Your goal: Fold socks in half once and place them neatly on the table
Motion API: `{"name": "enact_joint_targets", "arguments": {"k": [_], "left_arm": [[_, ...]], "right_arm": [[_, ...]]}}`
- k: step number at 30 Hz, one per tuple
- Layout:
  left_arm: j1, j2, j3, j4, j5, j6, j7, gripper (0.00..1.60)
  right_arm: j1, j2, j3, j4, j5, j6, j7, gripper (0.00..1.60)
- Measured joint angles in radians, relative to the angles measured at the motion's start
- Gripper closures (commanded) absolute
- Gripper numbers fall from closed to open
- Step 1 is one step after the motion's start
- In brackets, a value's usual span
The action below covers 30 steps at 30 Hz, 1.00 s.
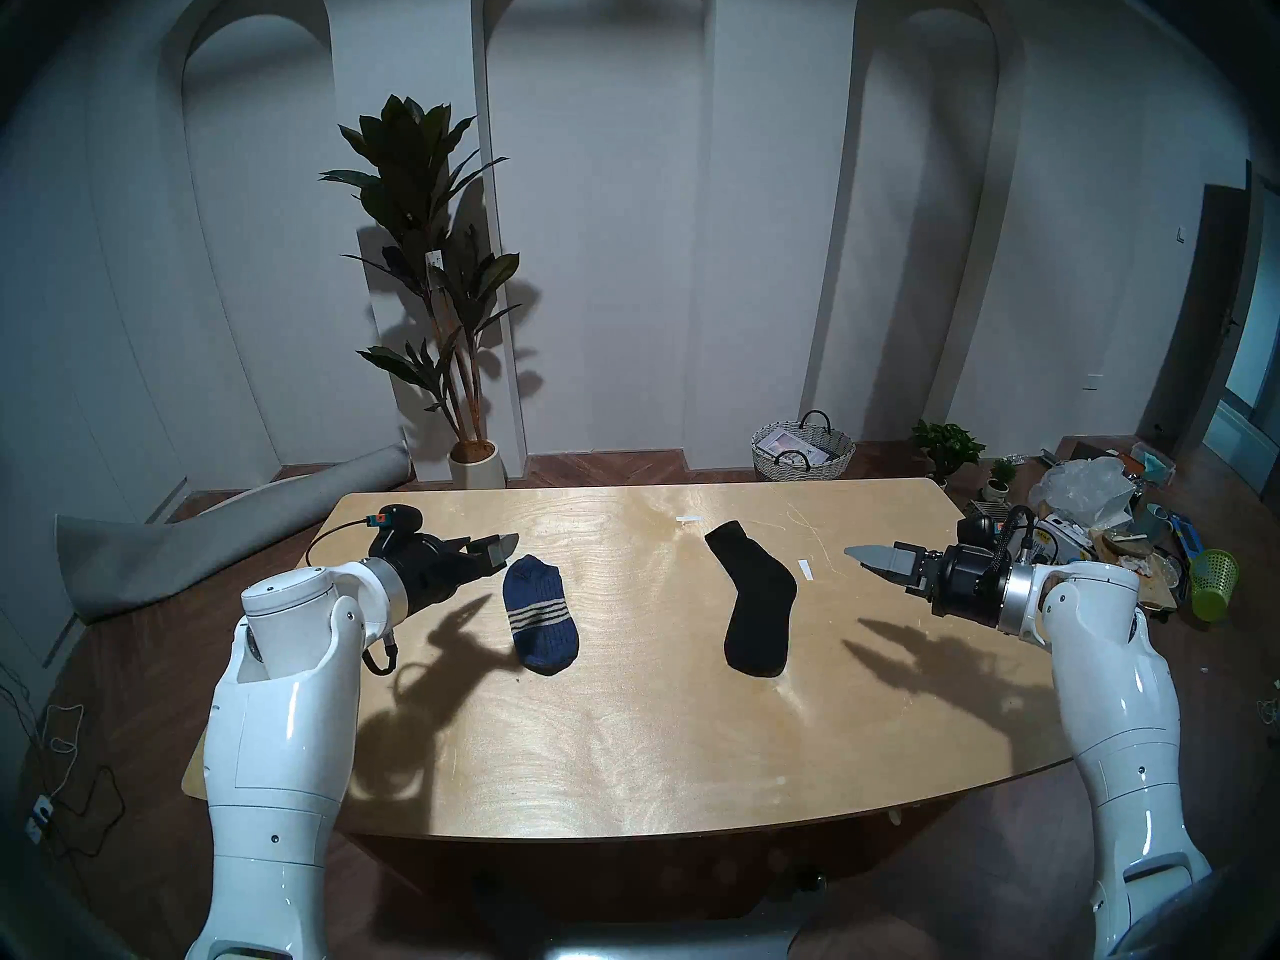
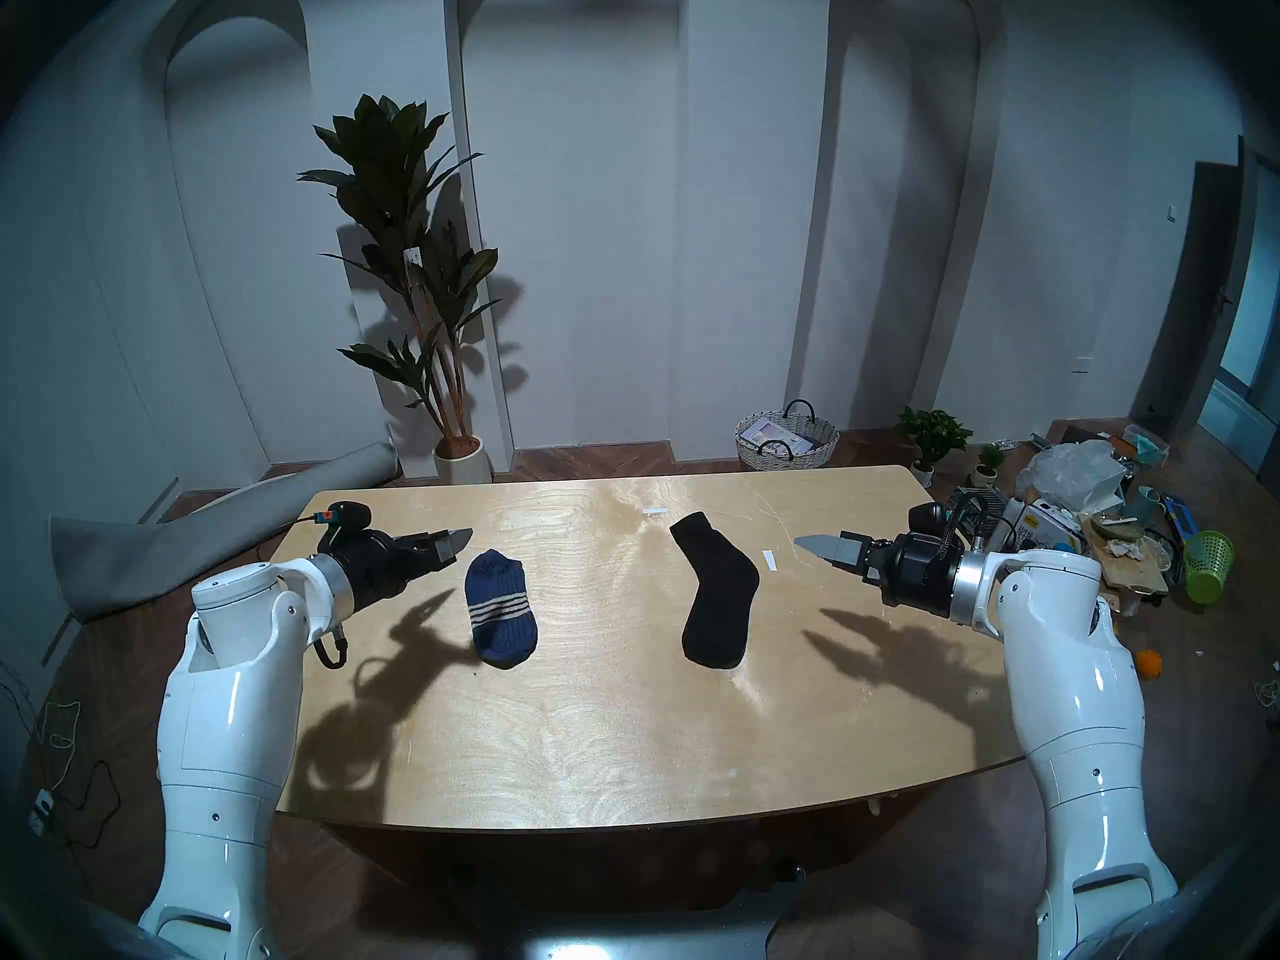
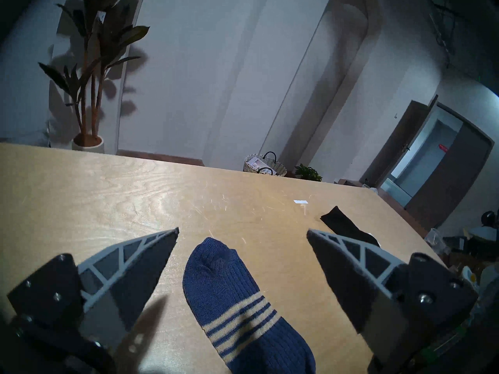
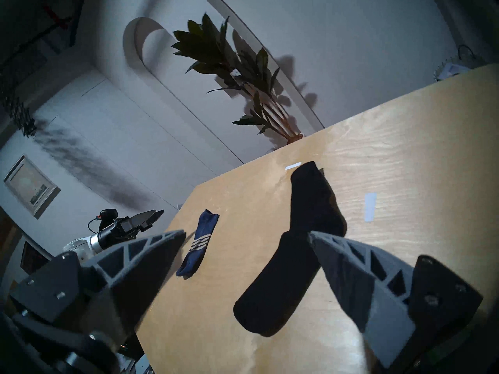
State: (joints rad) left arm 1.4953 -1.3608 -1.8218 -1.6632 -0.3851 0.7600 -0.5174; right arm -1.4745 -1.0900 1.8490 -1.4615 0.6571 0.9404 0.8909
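I hold both tools, left tool [image 1: 500, 552] and right tool [image 1: 874, 562], spread wide and empty, each apparently lined up with its sock: navy sock [image 1: 541, 624], black sock [image 1: 755, 604], both flat on the desk [image 1: 623, 744].

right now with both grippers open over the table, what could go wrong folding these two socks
The black sock lies bent at the heel, so a fold in half may come out crooked. The blue striped sock is short, so the open left gripper has little cloth to pinch and its fingertips may scrape the table. The open right gripper views its sock obliquely, so it could pinch off-centre.
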Motion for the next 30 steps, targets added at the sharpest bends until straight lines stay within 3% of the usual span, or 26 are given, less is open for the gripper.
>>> {"name": "enact_joint_targets", "arguments": {"k": [13,30], "left_arm": [[-0.089,0.019,-0.095,0.134,-0.105,0.189,-0.032,0.00],[-0.170,0.053,-0.101,0.324,-0.184,0.202,-0.080,0.00]], "right_arm": [[0.069,0.010,-0.004,0.028,0.080,0.021,-0.026,0.00],[0.119,0.028,-0.027,0.123,0.182,0.021,-0.026,0.00]]}}
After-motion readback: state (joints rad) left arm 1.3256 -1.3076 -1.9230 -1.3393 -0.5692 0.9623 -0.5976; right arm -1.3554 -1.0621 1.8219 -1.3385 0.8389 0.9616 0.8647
